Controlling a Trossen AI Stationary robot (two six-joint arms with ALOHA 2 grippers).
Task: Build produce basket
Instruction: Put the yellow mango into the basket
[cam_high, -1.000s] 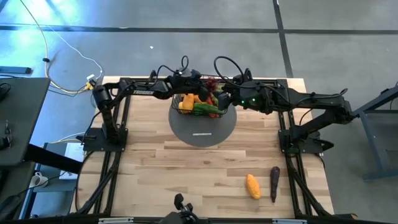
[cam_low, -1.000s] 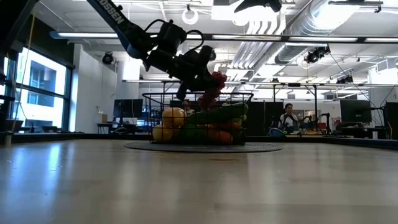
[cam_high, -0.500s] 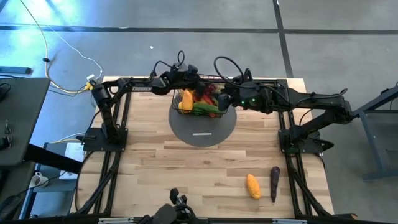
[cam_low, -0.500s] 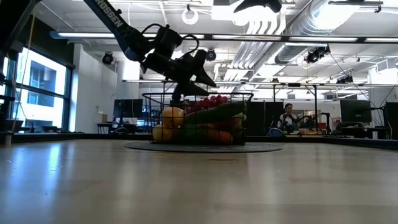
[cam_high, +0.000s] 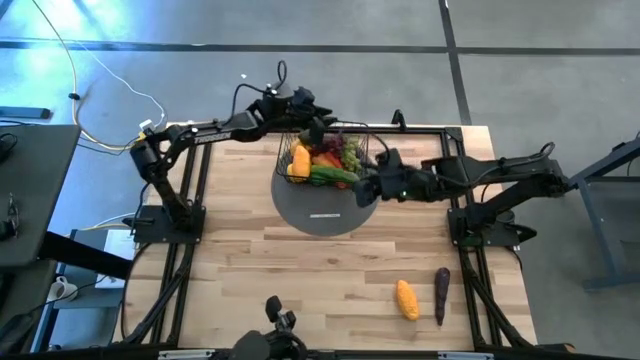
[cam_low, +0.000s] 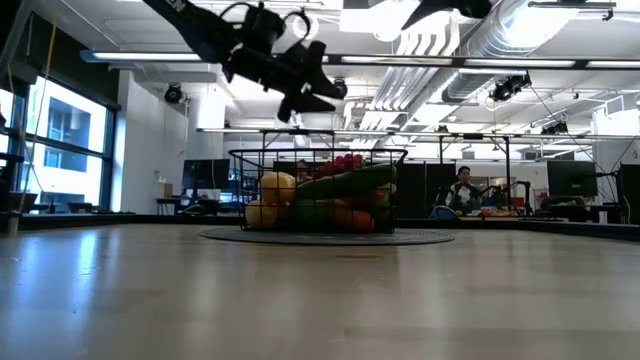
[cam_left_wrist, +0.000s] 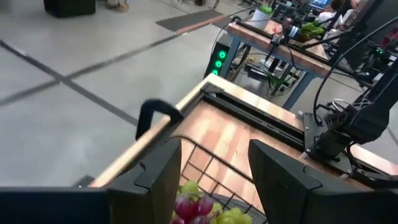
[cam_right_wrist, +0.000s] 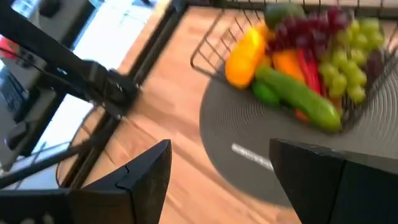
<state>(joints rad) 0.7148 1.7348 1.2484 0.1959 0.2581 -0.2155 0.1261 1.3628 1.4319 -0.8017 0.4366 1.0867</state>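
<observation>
The black wire basket (cam_high: 291, 152) stands on the grey round mat (cam_high: 325, 210) at the far middle of the table. It holds produce: a yellow lemon (cam_right_wrist: 245, 53), a green cucumber (cam_right_wrist: 298, 96), red grapes (cam_right_wrist: 305, 25) and green grapes (cam_right_wrist: 348, 50). My left gripper (cam_high: 320, 128) is open and empty, high above the basket's far side; it also shows in the low view (cam_low: 315, 95). My right gripper (cam_high: 362, 192) is open and empty over the mat's right edge, just near-right of the basket. An orange mango (cam_high: 406, 298) and a purple eggplant (cam_high: 441, 296) lie on the table at the near right.
The two arm bases and their black frames stand along the table's left (cam_high: 165, 215) and right (cam_high: 485, 225) sides. Bare wood lies between the mat and the near edge. A person (cam_low: 462, 190) sits in the room far behind the table.
My left gripper held red grapes over the basket, opened and let them fall onto the produce. It has then risen and drawn back toward the far edge. My right gripper has moved from the basket's right side toward the near edge.
</observation>
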